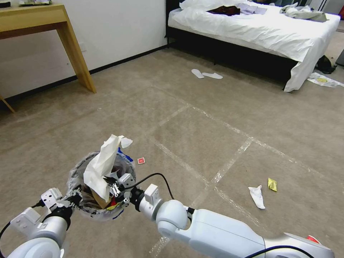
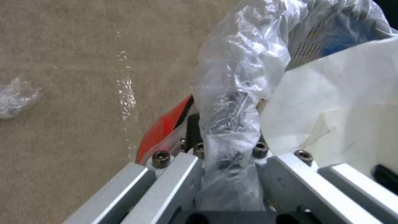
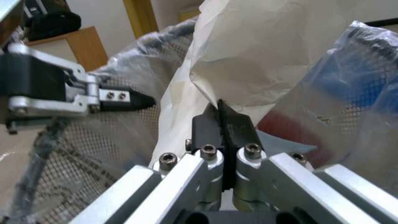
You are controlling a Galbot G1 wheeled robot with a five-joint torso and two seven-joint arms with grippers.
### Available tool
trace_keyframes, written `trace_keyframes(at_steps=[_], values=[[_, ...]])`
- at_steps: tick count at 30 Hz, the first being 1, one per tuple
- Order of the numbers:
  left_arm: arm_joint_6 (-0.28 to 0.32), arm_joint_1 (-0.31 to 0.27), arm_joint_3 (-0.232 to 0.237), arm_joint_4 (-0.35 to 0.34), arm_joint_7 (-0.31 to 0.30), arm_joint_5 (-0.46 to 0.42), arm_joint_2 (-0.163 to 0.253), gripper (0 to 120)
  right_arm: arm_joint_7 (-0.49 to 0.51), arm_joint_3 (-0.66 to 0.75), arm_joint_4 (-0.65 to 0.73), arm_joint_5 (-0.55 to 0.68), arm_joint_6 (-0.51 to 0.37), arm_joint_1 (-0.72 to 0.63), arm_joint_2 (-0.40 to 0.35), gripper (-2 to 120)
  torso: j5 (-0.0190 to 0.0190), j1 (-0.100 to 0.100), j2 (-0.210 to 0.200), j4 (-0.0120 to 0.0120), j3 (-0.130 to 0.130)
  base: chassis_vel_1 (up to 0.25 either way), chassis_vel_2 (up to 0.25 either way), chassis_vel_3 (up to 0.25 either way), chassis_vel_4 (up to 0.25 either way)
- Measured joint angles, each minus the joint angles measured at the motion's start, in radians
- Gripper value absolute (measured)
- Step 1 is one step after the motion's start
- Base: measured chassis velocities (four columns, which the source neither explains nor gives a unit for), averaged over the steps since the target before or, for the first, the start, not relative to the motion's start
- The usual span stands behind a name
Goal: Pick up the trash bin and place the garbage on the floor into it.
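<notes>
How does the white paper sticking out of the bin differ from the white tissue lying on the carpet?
The white paper is large, upright in the trash bin, pinched by the right gripper. The white tissue is smaller, flat on the floor, untouched. Both are crumpled white.

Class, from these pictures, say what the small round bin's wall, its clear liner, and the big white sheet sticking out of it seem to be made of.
Trash bin: wall looks like dark metal mesh, a fine grid showing through the liner. Clear liner: thin glossy plastic film, crinkled, with bright highlights. Big white sheet: probably matte paper, with soft creases and folds. The left gripper clamps the lined rim; the right gripper pinches the sheet.
</notes>
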Motion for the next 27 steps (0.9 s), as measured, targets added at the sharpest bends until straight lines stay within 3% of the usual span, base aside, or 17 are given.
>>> trace_keyframes(at_steps=[22,26,27], values=[[0.000,0.007,0.000,-0.006,0.001,-0.002,-0.004,1,-0.001,-0.029,-0.064,-0.050,0.031,-0.007,0.028,0,0.0001,0.000,0.000,0.0000,0.000,0.000,0.000,0.000,0.000],[0.000,0.006,0.001,-0.006,0.002,-0.001,-0.004,1,0.000,-0.029,-0.055,-0.049,0.031,-0.007,0.022,9,0.0000,0.000,0.000,0.0000,0.000,0.000,0.000,0.000,0.000],[0.000,0.004,0.002,-0.004,0.002,0.000,-0.005,1,0.000,-0.029,-0.051,-0.049,0.030,-0.006,0.019,17,0.0000,0.000,0.000,0.0000,0.000,0.000,0.000,0.000,0.000]])
